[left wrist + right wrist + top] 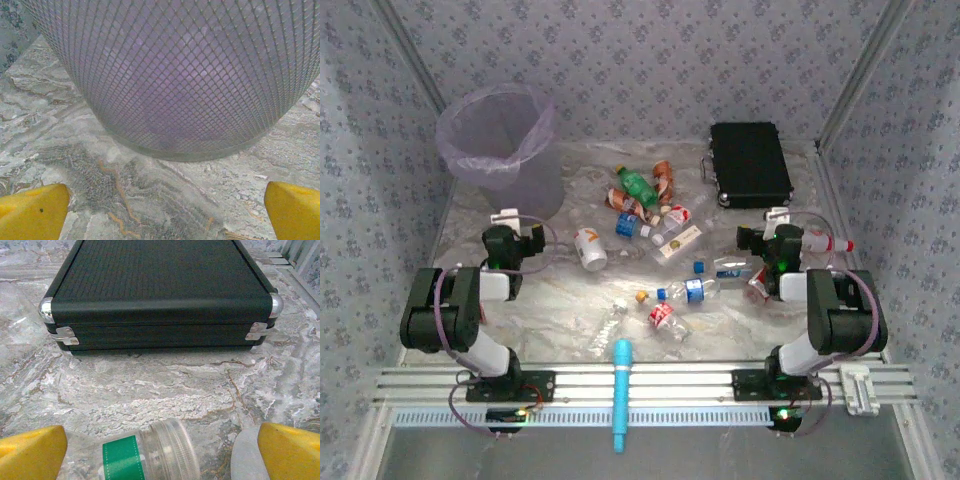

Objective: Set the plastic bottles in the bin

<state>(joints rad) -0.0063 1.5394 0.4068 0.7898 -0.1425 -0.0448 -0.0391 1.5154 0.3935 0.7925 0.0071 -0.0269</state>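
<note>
My left gripper: jaws wide apart, empty, facing bin at far-left corner of table. My right gripper: likewise spread, above clear bottle. Other plastic bottles scattered mid-table toward right edge. Likely light, thin-walled, slippery, roll easily; take mid-body across label.

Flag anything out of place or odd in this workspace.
The slim light-blue tool lies crosswise over the front rail, midway along it. It sticks out past the near edge, away from everything else. The plastic bottles are strewn on their sides mid-table, some overlapping.
</note>
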